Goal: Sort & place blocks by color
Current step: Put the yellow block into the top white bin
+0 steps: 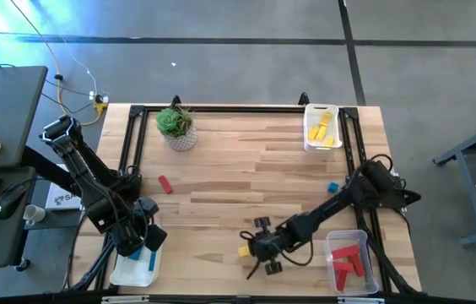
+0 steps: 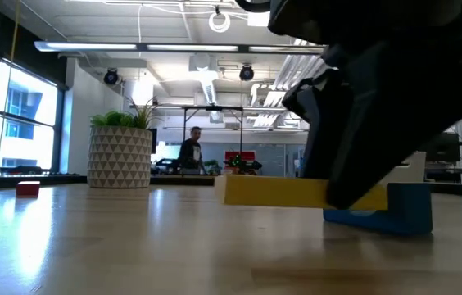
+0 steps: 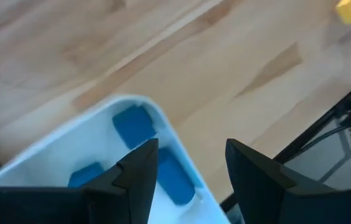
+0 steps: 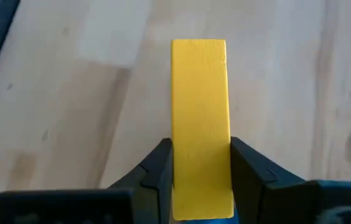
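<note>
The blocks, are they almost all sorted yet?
Mostly. Yellow blocks, red blocks and blue blocks already sit in separate trays. The right gripper is clamped on a yellow bar. One red block and two blue blocks lie loose.

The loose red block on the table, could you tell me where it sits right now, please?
In the high view the red block lies on the table's left half, just below the potted plant and above the left pincer.

My overhead feed has glare at its top left. At desk level, ceiling strip lights [image 2: 174, 47] and a window [image 2: 14, 115] throw glare across the desk [image 2: 133, 246], and the nearby arm is a blurred silhouette.
</note>
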